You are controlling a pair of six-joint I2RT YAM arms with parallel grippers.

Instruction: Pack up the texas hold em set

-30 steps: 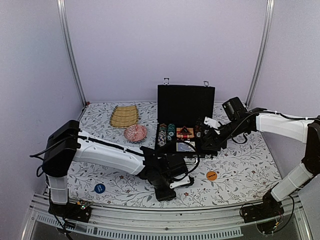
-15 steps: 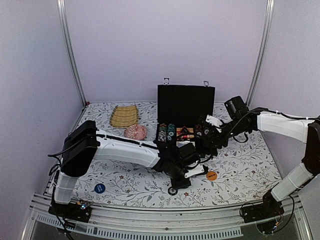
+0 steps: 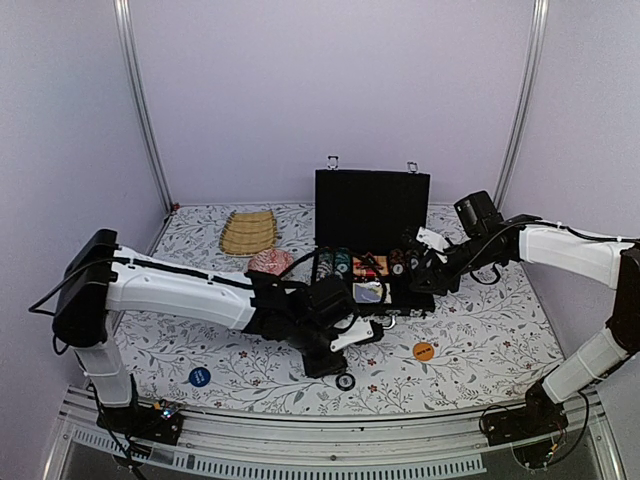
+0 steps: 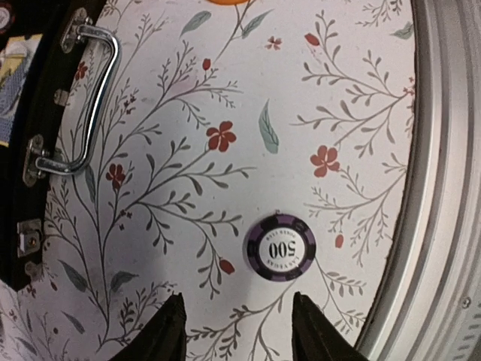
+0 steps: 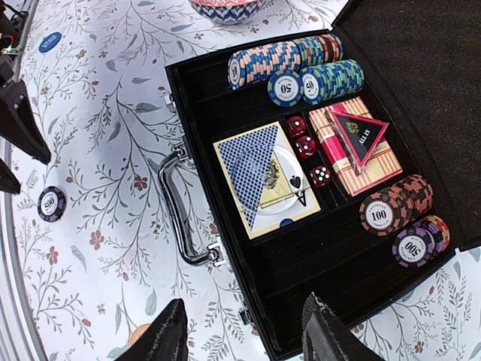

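most of the orange disc (image 4: pixel 226 1) is cut off.

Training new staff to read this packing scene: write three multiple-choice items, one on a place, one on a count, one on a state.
1. Where is the loose purple chip?
A. in the case
B. on the table, in front of the case
C. on the case's lid

2. How many red dice lie in the case?
A. one
B. three
C. six

3. How is the case?
A. shut and latched
B. shut, unlatched
C. open, lid upright

Answers:
1 B, it lies flat on the flowered cloth outside the case.
2 B, the right wrist view shows three beside the cards.
3 C, its contents show and the lid stands up.
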